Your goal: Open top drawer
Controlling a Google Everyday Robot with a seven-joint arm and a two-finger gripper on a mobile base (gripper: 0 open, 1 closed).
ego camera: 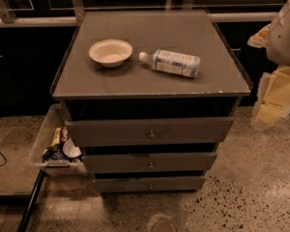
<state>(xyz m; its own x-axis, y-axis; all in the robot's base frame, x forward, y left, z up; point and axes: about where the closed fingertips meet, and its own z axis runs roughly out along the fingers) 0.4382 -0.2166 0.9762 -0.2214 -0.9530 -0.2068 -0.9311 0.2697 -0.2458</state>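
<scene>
The top drawer [150, 130] is the widest and tallest of three grey fronts on a low cabinet, with a small round metal knob [151, 135] at its centre. A dark gap shows above its front, below the cabinet top. Two slimmer drawer fronts [150, 162] sit below it, each with a like knob. My gripper [275, 94] is at the right edge of the view, cream-coloured, hanging below the white arm housing [287, 30]. It is to the right of the cabinet, apart from it and well away from the knob.
A white bowl [110, 52] and a plastic bottle [171, 63] lying on its side rest on the cabinet top [183, 33]. A clear bin [50, 144] with packets stands on the floor at the cabinet's left side. Speckled floor lies in front. A dark rod [31, 199] leans at lower left.
</scene>
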